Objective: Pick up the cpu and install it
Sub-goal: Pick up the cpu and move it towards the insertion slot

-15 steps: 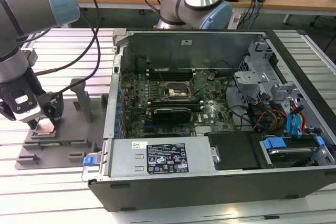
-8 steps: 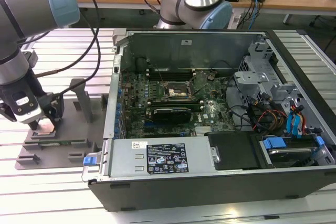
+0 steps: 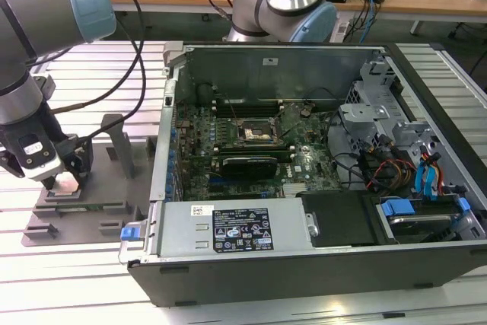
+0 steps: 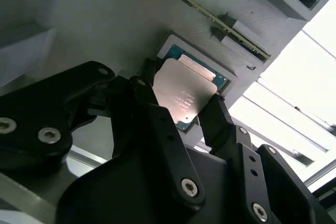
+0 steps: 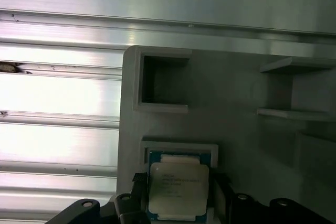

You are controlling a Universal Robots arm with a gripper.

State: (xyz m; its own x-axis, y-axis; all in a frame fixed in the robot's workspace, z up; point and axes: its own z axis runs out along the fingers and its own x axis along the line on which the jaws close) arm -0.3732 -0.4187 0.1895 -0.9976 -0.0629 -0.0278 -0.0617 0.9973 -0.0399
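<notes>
The cpu (image 4: 185, 90), a small square chip with a silvery top on a green board, lies in a shallow square recess of the grey fixture plate (image 3: 84, 218) at the exterior view's left. In both wrist views my gripper (image 4: 181, 103) straddles it, one black finger pressed against each of two opposite edges. The chip (image 5: 178, 184) still sits level in its recess. In the exterior view the gripper (image 3: 62, 179) is low over the plate, well to the left of the open computer case (image 3: 304, 264). The black socket (image 3: 255, 133) on the motherboard inside the case stands uncovered.
Upright grey posts (image 3: 122, 142) rise from the fixture plate beside the gripper, and a long green memory stick (image 3: 84, 206) lies in a slot along it. A second arm's base (image 3: 281, 5) stands behind the case. Cables hang from my arm over the slatted metal table (image 3: 91, 74).
</notes>
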